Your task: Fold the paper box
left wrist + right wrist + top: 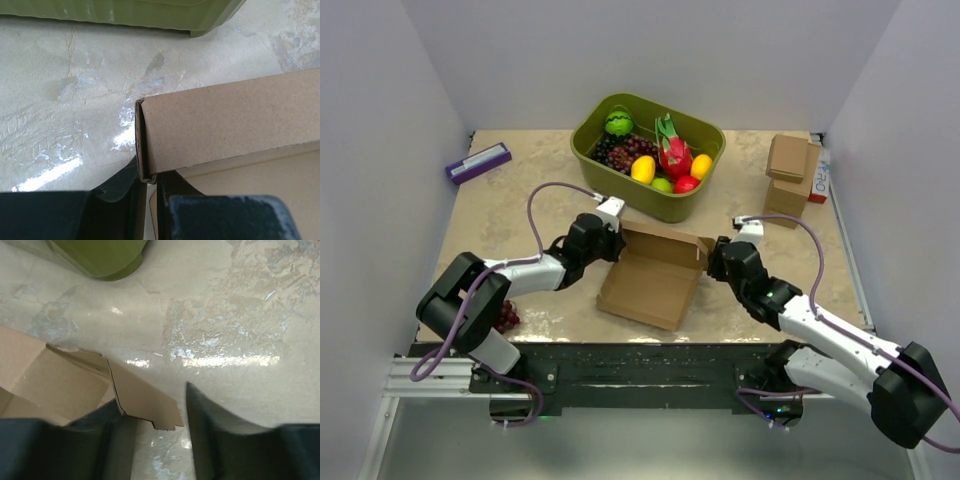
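The paper box (650, 277) is a brown cardboard mailer lying half-formed in the middle of the table, its back wall raised. My left gripper (613, 240) is shut on the box's back-left corner; in the left wrist view the folded wall edge (145, 150) sits pinched between the dark fingers (120, 200). My right gripper (713, 258) is open at the box's right side. In the right wrist view a side flap (145, 400) stands between the two fingers, against the left finger (107, 440) and apart from the right one (215, 435).
A green bin (648, 152) of toy fruit stands just behind the box. A stack of small brown boxes (790, 178) is at the back right. A purple box (478, 162) lies at the back left. Grapes (506, 316) lie near the left arm.
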Robot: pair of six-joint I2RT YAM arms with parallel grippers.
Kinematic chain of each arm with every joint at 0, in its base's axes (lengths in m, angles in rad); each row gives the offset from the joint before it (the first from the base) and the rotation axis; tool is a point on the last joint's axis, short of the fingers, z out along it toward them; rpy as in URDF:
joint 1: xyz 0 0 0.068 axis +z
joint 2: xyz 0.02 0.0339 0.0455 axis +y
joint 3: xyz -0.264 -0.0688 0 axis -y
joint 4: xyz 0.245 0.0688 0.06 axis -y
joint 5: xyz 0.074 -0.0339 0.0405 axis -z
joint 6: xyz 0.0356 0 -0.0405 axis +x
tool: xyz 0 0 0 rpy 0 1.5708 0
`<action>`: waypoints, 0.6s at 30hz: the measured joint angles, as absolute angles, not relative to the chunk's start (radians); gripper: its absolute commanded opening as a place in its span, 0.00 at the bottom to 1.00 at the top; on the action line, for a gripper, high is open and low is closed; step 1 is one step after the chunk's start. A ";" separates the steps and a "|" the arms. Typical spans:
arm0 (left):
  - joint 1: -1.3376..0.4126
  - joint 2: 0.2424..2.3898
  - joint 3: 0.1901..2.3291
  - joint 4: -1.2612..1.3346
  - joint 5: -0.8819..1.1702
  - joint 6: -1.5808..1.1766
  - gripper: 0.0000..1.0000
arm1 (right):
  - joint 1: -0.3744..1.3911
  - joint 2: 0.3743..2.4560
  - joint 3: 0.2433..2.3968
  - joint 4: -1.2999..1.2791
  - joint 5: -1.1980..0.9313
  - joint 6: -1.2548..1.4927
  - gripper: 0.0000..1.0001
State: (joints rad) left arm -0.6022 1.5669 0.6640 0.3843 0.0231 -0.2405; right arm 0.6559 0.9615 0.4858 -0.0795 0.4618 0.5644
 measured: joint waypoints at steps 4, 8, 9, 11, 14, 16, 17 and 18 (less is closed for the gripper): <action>-0.602 1.565 0.664 0.378 0.023 -0.242 0.00 | 0.656 0.946 0.471 -0.061 0.460 0.538 0.15; -0.605 1.563 0.666 0.371 0.006 -0.244 0.00 | 0.661 0.926 0.465 -0.058 0.453 0.523 0.08; -0.607 1.563 0.668 0.368 -0.004 -0.248 0.00 | 0.662 0.924 0.465 -0.058 0.452 0.522 0.06; -0.613 1.562 0.673 0.358 -0.030 -0.254 0.00 | 0.662 0.920 0.463 -0.058 0.450 0.521 0.04; -0.622 1.557 0.675 0.342 -0.076 -0.271 0.00 | 0.664 0.909 0.454 -0.055 0.434 0.522 0.02; -0.625 1.555 0.675 0.336 -0.102 -0.279 0.00 | 0.667 0.906 0.450 -0.049 0.425 0.523 0.02; -0.628 1.554 0.675 0.334 -0.117 -0.286 0.00 | 0.668 0.905 0.449 -0.047 0.419 0.523 0.01; -0.630 1.554 0.675 0.333 -0.132 -0.293 0.00 | 0.668 0.903 0.448 -0.043 0.414 0.523 0.01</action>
